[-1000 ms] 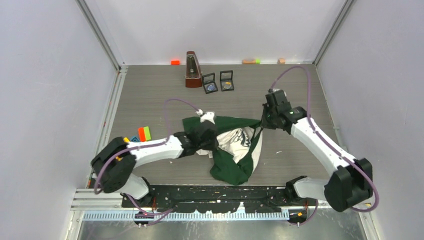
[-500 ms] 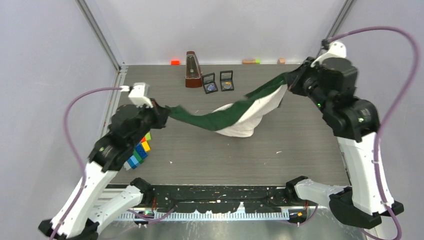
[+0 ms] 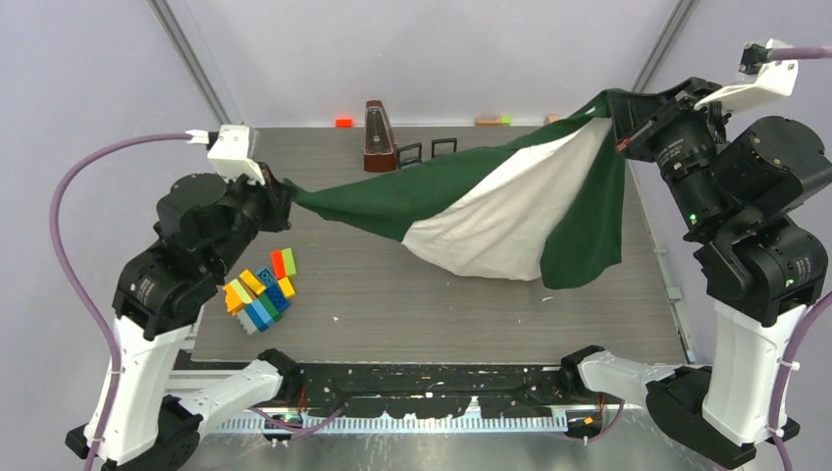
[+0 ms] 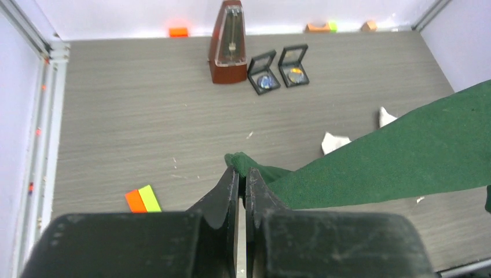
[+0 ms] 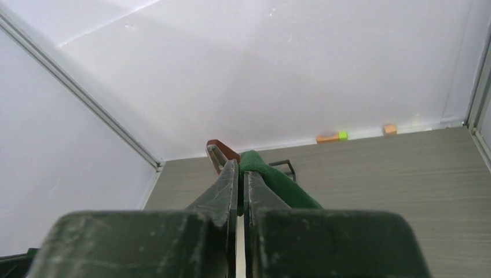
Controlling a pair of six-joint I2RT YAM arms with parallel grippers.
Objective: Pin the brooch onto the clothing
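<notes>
Above the grey wood-grain table [image 3: 392, 294]: one white cloth T-shirt with dark green sleeves [image 3: 491, 211], slung clear, long axis rising left to right. Left gripper [image 3: 286, 192]: jaws pinched on the low green end. Right gripper [image 3: 620, 116]: pinched on the high end. Right arm nearer, by judgement.

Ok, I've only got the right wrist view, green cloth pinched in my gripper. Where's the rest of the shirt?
Observer: The clothing hangs stretched in the air between both arms; the left gripper pinches its other green end.
Operator: Any print showing?
Observer: No, the top view shows only plain white and green fabric.
Operator: And the brooch?
Observer: Two small black cases stand beside the metronome, a round thing in each; I cannot tell what.
</notes>
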